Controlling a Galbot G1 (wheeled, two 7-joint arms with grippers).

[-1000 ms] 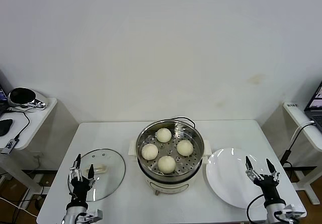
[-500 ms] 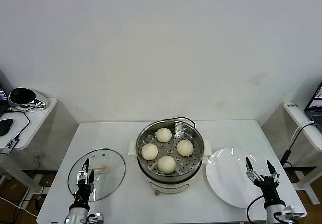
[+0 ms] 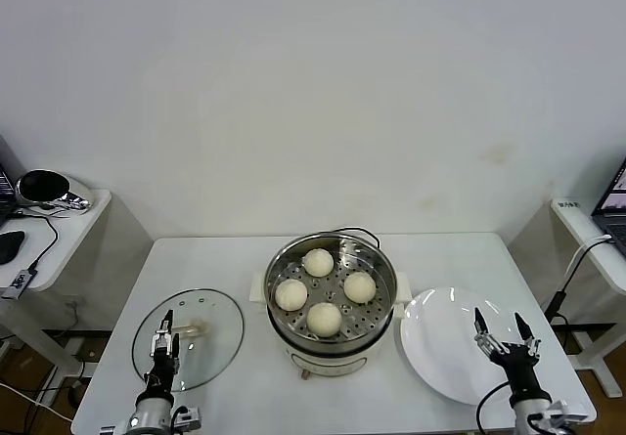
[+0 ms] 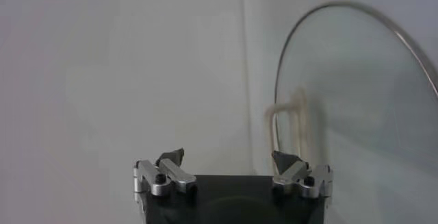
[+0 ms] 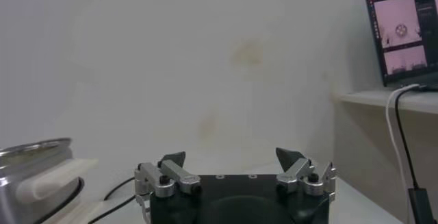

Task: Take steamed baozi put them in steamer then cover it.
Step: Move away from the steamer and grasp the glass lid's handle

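The steamer [image 3: 333,349] stands uncovered at the table's middle, with several cream-white baozi [image 3: 325,319] on its perforated tray. To its left the glass cover [image 3: 211,310] lies flat on the table, its cream handle [image 3: 196,328] facing up. My left gripper [image 3: 164,332] is open, turned edge-on, over the cover's near-left part. In the left wrist view the open left gripper [image 4: 228,155] faces the cover [image 4: 356,109] and its handle [image 4: 287,119]. My right gripper [image 3: 497,320] is open and empty above the near side of the white plate [image 3: 435,342]. It shows open in its own view too [image 5: 233,155].
The bare white plate lies right of the steamer. A black cord [image 3: 357,232] runs behind the pot. Side tables flank the work table, the left one with a helmet-like object [image 3: 44,189]. A laptop [image 5: 404,30] stands on the right one. The steamer's edge [image 5: 34,170] shows in the right wrist view.
My left gripper has turned from fingers side by side to edge-on and shifted slightly right over the cover. The right gripper has barely moved.
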